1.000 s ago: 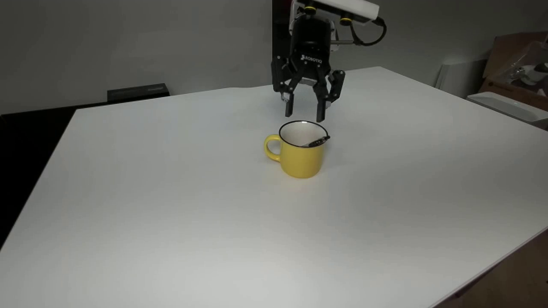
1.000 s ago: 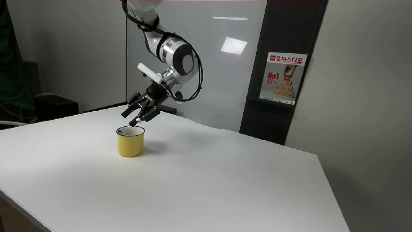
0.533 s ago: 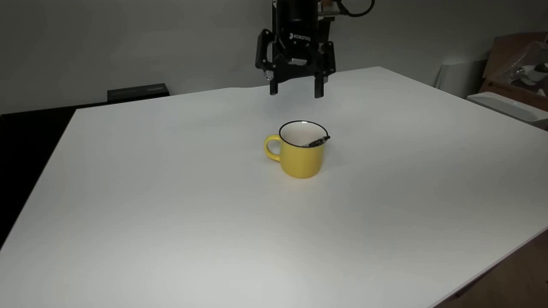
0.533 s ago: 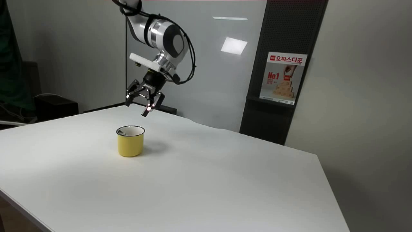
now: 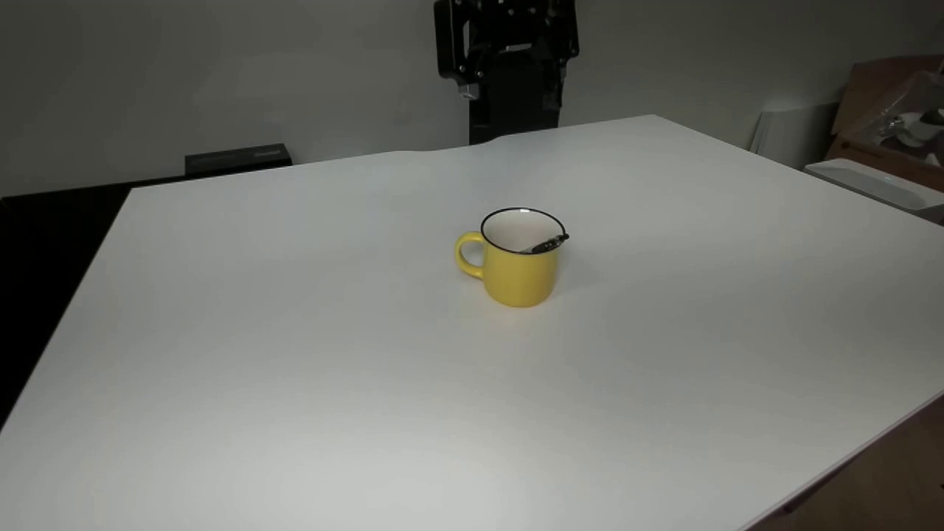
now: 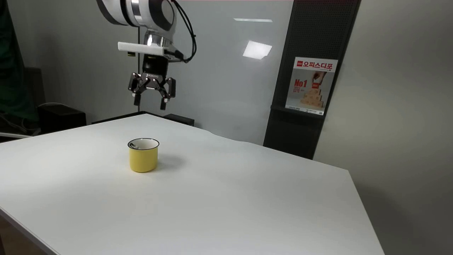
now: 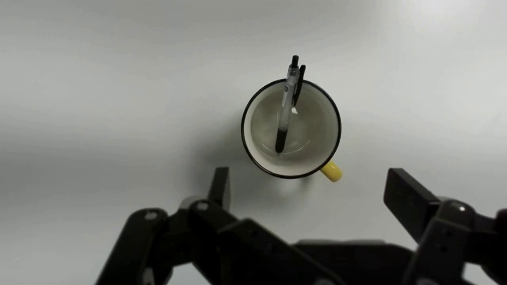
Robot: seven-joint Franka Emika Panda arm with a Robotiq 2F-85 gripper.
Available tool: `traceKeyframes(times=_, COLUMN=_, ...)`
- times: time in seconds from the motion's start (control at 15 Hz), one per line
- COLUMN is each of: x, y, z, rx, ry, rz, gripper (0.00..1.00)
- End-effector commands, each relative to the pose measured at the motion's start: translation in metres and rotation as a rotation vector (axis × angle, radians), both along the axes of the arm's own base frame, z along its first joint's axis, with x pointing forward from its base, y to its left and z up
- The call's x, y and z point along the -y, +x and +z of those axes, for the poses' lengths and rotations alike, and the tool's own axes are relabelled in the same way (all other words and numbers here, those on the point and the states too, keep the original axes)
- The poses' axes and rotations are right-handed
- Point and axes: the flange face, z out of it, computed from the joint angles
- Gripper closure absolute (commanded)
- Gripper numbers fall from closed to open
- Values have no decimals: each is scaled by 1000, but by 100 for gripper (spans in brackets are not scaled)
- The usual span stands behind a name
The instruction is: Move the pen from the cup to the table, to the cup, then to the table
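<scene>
Left edge: in an exterior view the counter [image 5: 280, 354] ends on a slant, well apart from the yellow mug [image 5: 520, 284]
Back edge: got a wavy bit in it, shows in both exterior views
Right edge: also well off from the mug, so there's counter spreading wide all around it
Tool [image 6: 150, 102]: hanging in the air pointing down, fingers [image 6: 137, 100] spread way apart, well clear of the mug; wrist view shows the same wide gap
Mug: upright, black rim, pale inside, handle [image 5: 459, 254] sticking out left in an exterior view
Click pen [image 7: 286, 103]: sitting in the mug, tilted, black grip end down inside, black clicker end poking out over the rim
Surface: plain white, soft shadow [image 6: 170, 161] by the mug
Room: in an exterior view, black box [image 6: 62, 120], white robot arm [image 6: 148, 17] up top, glossy gray board [image 6: 226, 88] with light glare, black pegboard [image 6: 325, 32] with a poster [image 6: 311, 86] on it
Far right: in an exterior view, cardboard box [image 5: 870, 88] with a plastic bag [image 5: 914, 114], white tray [image 5: 870, 183] just beside it
</scene>
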Motion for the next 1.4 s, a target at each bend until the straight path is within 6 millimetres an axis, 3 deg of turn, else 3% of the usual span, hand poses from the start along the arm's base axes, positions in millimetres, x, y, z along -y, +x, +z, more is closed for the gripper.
traceKeyframes(times=0.0, x=-3, y=-43, z=34, rx=167, ry=-55, rz=93, gripper=0)
traceKeyframes(times=0.27, x=7, y=-75, z=42, rx=368, ry=50, rz=127, gripper=0)
traceKeyframes(times=0.33, x=-7, y=-47, z=39, rx=312, ry=11, rz=125, gripper=0)
traceKeyframes(times=0.47, x=-3, y=-55, z=38, rx=318, ry=15, rz=131, gripper=0)
traceKeyframes(times=1.07, x=-6, y=-51, z=34, rx=315, ry=16, rz=133, gripper=0)
traceKeyframes(times=1.33, x=-4, y=-71, z=28, rx=361, ry=-16, rz=155, gripper=0)
